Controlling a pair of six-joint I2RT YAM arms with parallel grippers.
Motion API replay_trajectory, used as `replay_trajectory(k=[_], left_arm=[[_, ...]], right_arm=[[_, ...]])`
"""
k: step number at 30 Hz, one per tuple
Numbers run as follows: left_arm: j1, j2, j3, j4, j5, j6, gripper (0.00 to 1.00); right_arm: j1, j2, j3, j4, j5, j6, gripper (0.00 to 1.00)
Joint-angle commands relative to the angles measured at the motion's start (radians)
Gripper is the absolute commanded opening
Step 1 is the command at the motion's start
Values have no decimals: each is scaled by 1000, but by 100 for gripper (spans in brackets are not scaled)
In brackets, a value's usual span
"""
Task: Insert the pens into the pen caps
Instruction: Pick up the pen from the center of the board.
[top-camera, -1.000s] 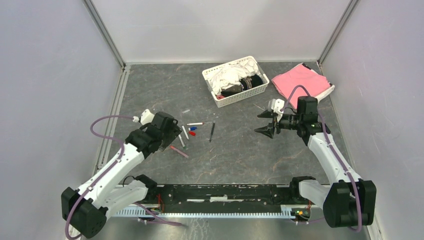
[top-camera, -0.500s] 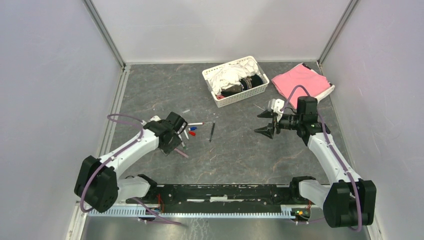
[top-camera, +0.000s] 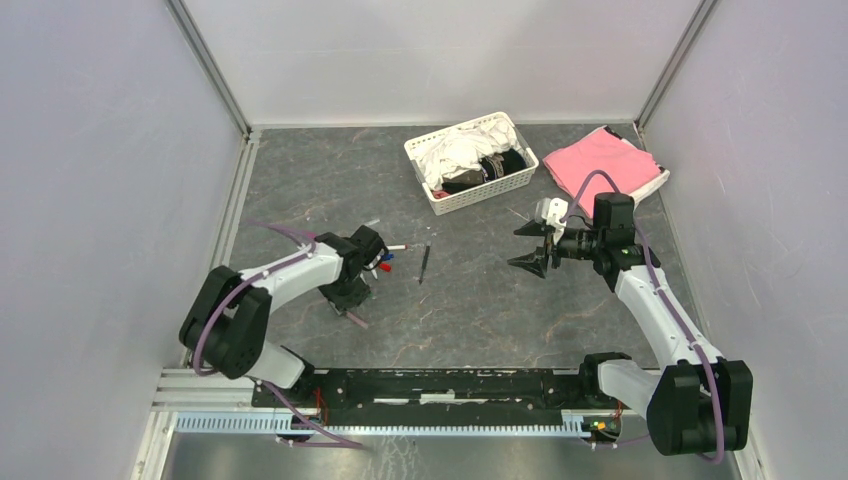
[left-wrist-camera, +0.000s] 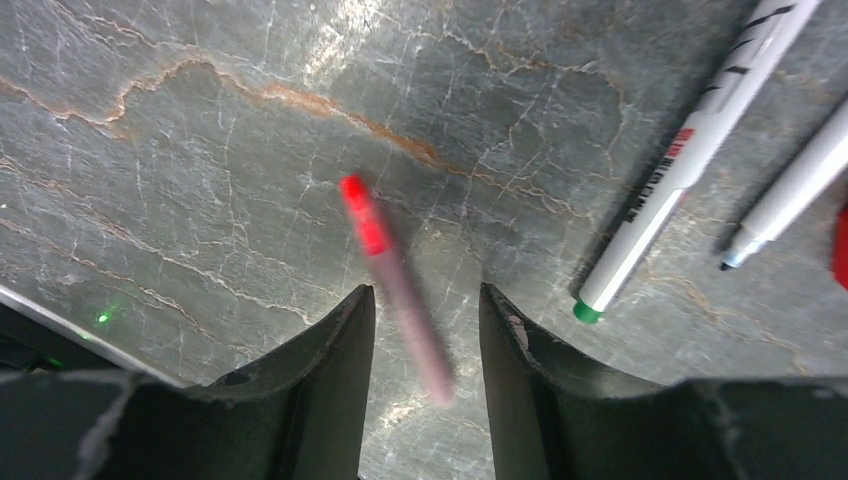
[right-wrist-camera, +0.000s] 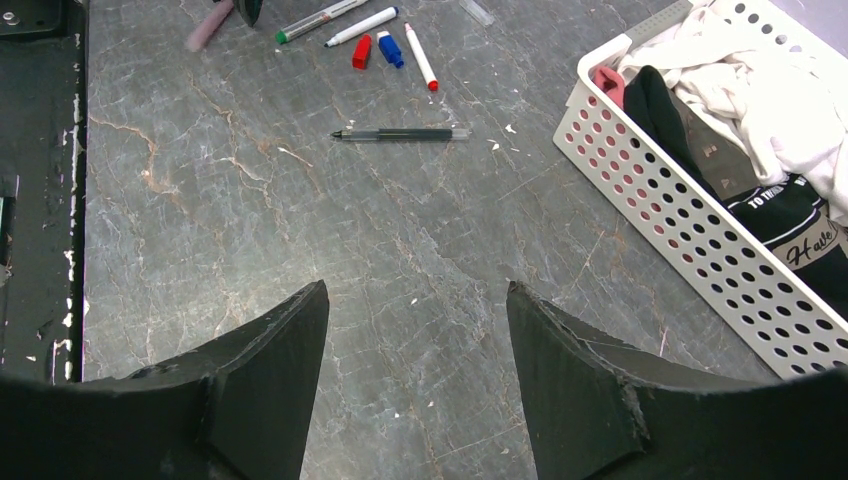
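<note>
Pens, top view: a pinkish pen with a red end (top-camera: 355, 318) lies on the dark marbled table (top-camera: 480, 310), just under the left gripper (top-camera: 352, 300). A white-barrelled pen (top-camera: 392, 247) and a slim dark pen (top-camera: 424, 264) lie to the right of that gripper, apart from each other.
Caps, top view: a small red cap (top-camera: 385, 267) and a small blue cap (top-camera: 387, 257) sit close together, just below the white-barrelled pen.
Right gripper, top view: the right gripper (top-camera: 518, 247) hangs over bare table, well apart from the pens.
Far side, top view: a white perforated plastic basket (top-camera: 470, 196) holds white and dark cloth, with a folded pink cloth (top-camera: 603, 165) near it.
Left gripper, left wrist view: it is about half open. Its dark fingers (left-wrist-camera: 320, 370) straddle the blurred pinkish pen with a gap on each side, so nothing is gripped.
Neighbours, left wrist view: a white pen with a green tip (left-wrist-camera: 690, 160) lies to the right, with a second white pen (left-wrist-camera: 790, 190) beside it.
Right gripper, right wrist view: the fingers are spread wide with nothing between them.
Pens and caps, right wrist view: the slim dark pen lies alone on the table. Beyond it the two caps sit side by side, next to the white-barrelled pen, which shows a red tip.
</note>
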Motion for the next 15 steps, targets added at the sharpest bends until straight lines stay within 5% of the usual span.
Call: replay_trajectory(k=[1,8,15], left_arm=[[-15,56,48,-30,-7,11,49],[-16,98,55,0,-4,20,48],[-18,83,-70,110,16,30,26]], right_arm=[[5,-6,-4,31,2,8,72],[5,-10,-4,31,-1,8,73],[6,-12,-1,26,-8,7,73]])
